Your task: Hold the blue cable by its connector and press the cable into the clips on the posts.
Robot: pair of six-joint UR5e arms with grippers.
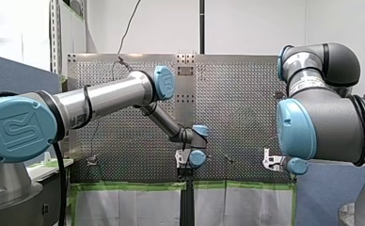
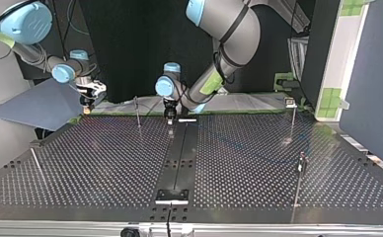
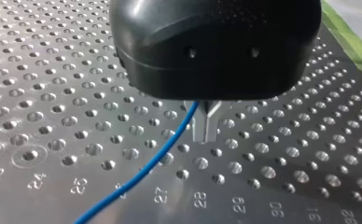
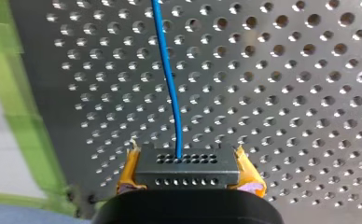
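In the right wrist view my right gripper (image 4: 187,159) is shut, its yellow pads (image 4: 128,164) clamping a black connector block (image 4: 188,171). The blue cable (image 4: 168,70) leaves the block and runs straight ahead over the perforated table. My left gripper (image 3: 206,128) hangs just above the plate, its metal fingers shut on the blue cable (image 3: 142,175), which trails away beside them. In the top view my left gripper (image 2: 170,118) is at the table's far middle and my right gripper (image 2: 87,101) at the far left. Thin posts (image 2: 137,112) (image 2: 293,118) (image 2: 299,173) stand on the table.
A black strip (image 2: 182,153) runs down the table's middle to a small bracket (image 2: 172,196). A grey-blue panel (image 2: 36,106) lies at the top view's left beside my right gripper. Green tape (image 3: 351,42) marks the table's far edge.
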